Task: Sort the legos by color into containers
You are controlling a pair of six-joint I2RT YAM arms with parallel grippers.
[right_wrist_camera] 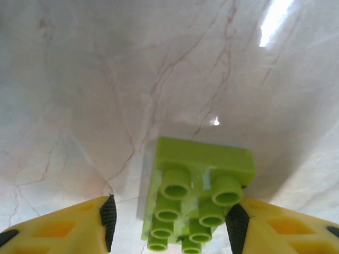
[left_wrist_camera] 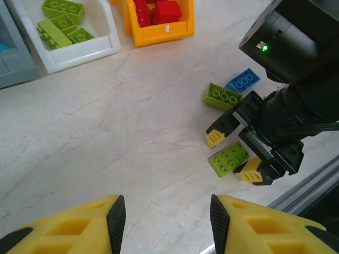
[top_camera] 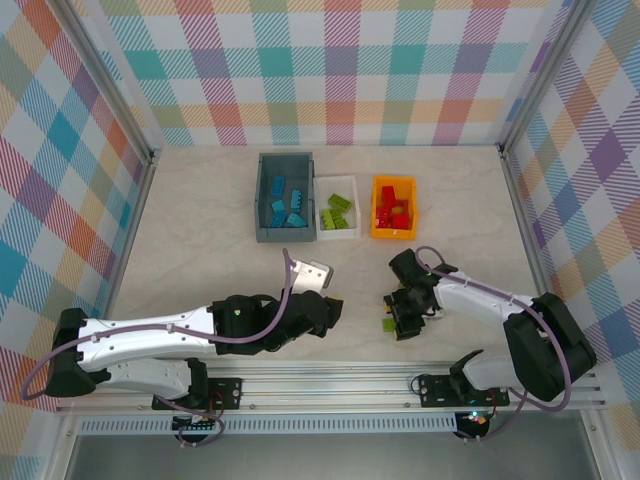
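Observation:
A lime green lego [right_wrist_camera: 198,203] lies studs-up on the table between the fingers of my open right gripper [right_wrist_camera: 172,222]. The right pad [right_wrist_camera: 237,225] is at its edge; the left pad [right_wrist_camera: 108,219] stands apart from it. In the left wrist view the same lego [left_wrist_camera: 229,157] sits inside the right gripper [left_wrist_camera: 231,157], with a second lime lego [left_wrist_camera: 222,97] and a blue lego [left_wrist_camera: 243,80] just beyond. My left gripper [left_wrist_camera: 168,219] is open over bare table. The grey-blue bin [top_camera: 262,195] holds blue legos, the white bin [top_camera: 337,183] lime ones, the orange bin [top_camera: 376,205] red ones.
The three bins stand in a row at the back of the table, well beyond both grippers [top_camera: 335,308] [top_camera: 400,315]. A metal rail [top_camera: 330,385] runs along the near edge, close behind the right gripper. Checked walls enclose the table on three sides.

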